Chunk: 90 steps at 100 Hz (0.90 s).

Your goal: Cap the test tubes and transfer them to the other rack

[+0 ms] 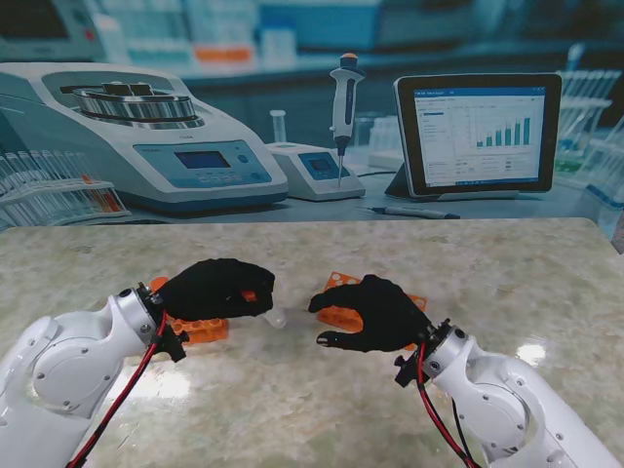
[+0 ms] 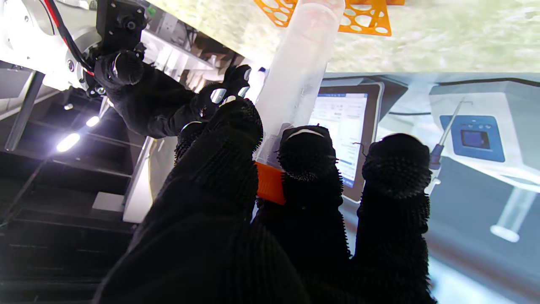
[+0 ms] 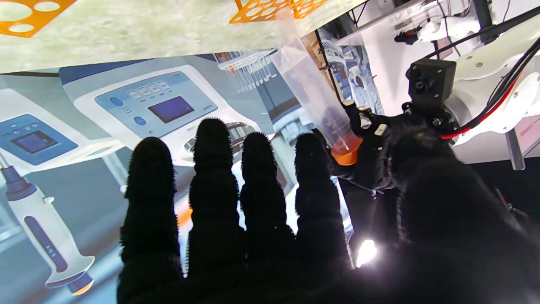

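Observation:
My left hand (image 1: 219,288) is shut on a clear test tube (image 2: 301,63) with an orange cap (image 2: 270,183), gripping it at the capped end. The tube's rounded tip (image 1: 276,317) sticks out toward the right, well above the table. An orange rack (image 1: 203,331) lies partly hidden under the left hand. My right hand (image 1: 375,314) hovers with fingers (image 3: 213,169) spread and holds nothing. It covers much of the second orange rack (image 1: 341,288). In the right wrist view the tube (image 3: 312,97) and its cap (image 3: 346,154) show in the left hand.
The marbled table (image 1: 322,409) ends at a far edge against a printed lab backdrop with a centrifuge (image 1: 146,132), pipette (image 1: 343,107) and tablet (image 1: 478,132). Both white forearms rise from the near corners. The rack holes (image 2: 363,17) in view hold no tubes.

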Tool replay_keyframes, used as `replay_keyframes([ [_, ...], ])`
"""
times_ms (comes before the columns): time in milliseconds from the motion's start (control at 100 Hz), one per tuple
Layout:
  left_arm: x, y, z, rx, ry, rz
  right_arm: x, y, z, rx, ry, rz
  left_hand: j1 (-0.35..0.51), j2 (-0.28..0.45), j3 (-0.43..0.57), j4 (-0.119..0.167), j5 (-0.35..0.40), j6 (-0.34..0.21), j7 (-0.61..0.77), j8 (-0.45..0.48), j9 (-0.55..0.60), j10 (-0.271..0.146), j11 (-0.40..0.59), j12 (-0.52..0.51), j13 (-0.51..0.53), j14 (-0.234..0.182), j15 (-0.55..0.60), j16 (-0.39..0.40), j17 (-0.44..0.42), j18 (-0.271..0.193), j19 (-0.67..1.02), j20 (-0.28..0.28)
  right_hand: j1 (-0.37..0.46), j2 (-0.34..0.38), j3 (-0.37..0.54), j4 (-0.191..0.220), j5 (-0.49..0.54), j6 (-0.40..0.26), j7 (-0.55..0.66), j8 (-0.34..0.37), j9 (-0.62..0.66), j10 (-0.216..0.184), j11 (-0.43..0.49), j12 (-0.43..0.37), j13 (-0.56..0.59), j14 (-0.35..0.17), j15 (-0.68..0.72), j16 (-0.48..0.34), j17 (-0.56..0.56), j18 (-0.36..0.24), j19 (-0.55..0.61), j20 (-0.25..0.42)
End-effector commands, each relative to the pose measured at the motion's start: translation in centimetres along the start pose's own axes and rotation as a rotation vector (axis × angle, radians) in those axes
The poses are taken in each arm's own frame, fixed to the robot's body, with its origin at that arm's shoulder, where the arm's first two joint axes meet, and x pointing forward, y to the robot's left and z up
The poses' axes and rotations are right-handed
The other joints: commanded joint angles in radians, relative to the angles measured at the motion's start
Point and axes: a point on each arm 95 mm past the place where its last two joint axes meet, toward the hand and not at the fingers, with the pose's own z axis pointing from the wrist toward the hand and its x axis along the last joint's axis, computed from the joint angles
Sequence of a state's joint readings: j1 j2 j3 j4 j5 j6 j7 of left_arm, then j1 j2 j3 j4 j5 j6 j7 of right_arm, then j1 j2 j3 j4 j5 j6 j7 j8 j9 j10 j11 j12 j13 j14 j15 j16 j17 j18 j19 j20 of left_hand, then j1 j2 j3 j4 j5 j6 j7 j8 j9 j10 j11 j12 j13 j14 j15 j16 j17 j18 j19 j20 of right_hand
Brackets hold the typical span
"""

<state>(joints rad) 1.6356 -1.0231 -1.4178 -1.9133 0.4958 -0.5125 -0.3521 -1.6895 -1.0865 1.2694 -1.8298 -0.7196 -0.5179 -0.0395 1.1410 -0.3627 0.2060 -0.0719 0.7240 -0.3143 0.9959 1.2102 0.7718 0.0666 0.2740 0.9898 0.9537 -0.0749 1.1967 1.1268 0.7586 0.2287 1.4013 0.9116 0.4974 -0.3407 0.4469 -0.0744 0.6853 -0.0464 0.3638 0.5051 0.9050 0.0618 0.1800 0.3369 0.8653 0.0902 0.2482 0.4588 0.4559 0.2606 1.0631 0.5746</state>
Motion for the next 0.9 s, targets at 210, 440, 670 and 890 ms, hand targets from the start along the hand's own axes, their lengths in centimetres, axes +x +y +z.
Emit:
replay_keyframes([
  [210, -0.9, 0.1, -1.0, -0.002, -0.036, 0.005, 1.0, 1.8, 2.2, 0.085, 0.047, -0.026, 0.150, 0.224, 0.361, 0.051, 0.108, 0.063, 0.228, 0.078, 0.194, -0.081, 0.458, 0.068, -0.004, -0.055, 0.028, -0.001, 0.002, 0.017, -0.002, 0.055, -0.042, 0.054, -0.036, 0.016, -0.017, -0.042, 0.007, -0.002, -0.031, -0.020, -0.024, -0.020, -0.046, 0.002, -0.033, -0.036, -0.045, 0.028, -0.037, -0.035],
  [440, -1.4, 0.0, -1.6, 0.003, -0.057, 0.013, 1.2, 2.8, 3.9, 0.162, 0.055, -0.041, 0.150, 0.224, 0.360, 0.051, 0.108, 0.063, 0.229, 0.078, 0.194, -0.081, 0.460, 0.068, -0.005, -0.053, 0.030, 0.000, -0.001, 0.018, -0.003, 0.056, -0.051, 0.066, -0.052, 0.016, -0.023, -0.043, 0.008, -0.001, -0.039, -0.021, -0.026, -0.024, -0.057, -0.001, -0.037, -0.049, -0.060, 0.029, -0.045, -0.045],
  [670, -1.9, -0.1, -2.2, 0.005, -0.079, 0.019, 0.9, 3.5, 5.5, 0.209, 0.043, -0.033, 0.150, 0.224, 0.361, 0.051, 0.108, 0.064, 0.230, 0.078, 0.193, -0.080, 0.461, 0.068, -0.006, -0.051, 0.032, 0.001, -0.004, 0.020, 0.000, 0.058, -0.051, 0.071, -0.061, 0.016, -0.021, -0.047, 0.009, 0.000, -0.038, -0.024, -0.024, -0.025, -0.061, -0.001, -0.039, -0.056, -0.065, 0.031, -0.047, -0.050],
  [890, -2.7, 0.0, -2.6, 0.008, -0.109, 0.019, 0.6, 4.0, 6.8, 0.241, 0.033, -0.024, 0.150, 0.224, 0.361, 0.051, 0.107, 0.063, 0.231, 0.078, 0.193, -0.081, 0.462, 0.069, -0.007, -0.050, 0.033, 0.002, -0.005, 0.020, 0.001, 0.059, -0.053, 0.076, -0.068, 0.016, -0.021, -0.053, 0.011, 0.001, -0.036, -0.025, -0.023, -0.025, -0.059, -0.005, -0.037, -0.060, -0.064, 0.033, -0.044, -0.051],
])
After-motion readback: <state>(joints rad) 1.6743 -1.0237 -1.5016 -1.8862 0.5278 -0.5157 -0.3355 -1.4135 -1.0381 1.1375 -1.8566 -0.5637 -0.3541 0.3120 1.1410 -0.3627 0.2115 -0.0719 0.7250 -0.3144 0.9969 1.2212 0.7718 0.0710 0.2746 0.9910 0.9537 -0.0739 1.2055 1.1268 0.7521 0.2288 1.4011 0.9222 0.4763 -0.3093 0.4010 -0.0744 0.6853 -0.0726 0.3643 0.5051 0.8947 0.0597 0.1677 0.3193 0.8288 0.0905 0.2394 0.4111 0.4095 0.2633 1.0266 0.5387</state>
